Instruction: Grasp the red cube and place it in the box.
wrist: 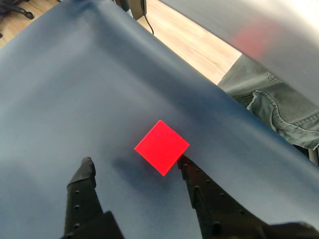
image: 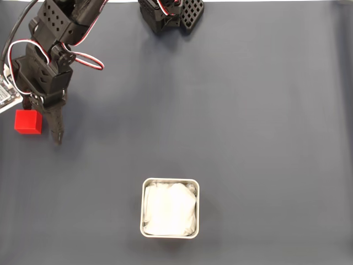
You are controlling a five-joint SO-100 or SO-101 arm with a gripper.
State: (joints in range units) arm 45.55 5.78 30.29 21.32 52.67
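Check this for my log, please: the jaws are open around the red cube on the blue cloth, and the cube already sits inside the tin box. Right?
Not quite. The red cube is not in the tin box; the fixed view shows it on the blue cloth far from it. The gripper does have its jaws open near the cube, as the wrist view shows.

Red cube [wrist: 162, 147]: flat on dark blue cloth [wrist: 75, 99], one corner toward the camera.
Gripper [wrist: 134, 167]: two black fingers spread apart; right finger's tip at the cube's lower right edge.
Background: wooden floor [wrist: 192, 45], grey-green fabric [wrist: 274, 107] beyond cloth edge.
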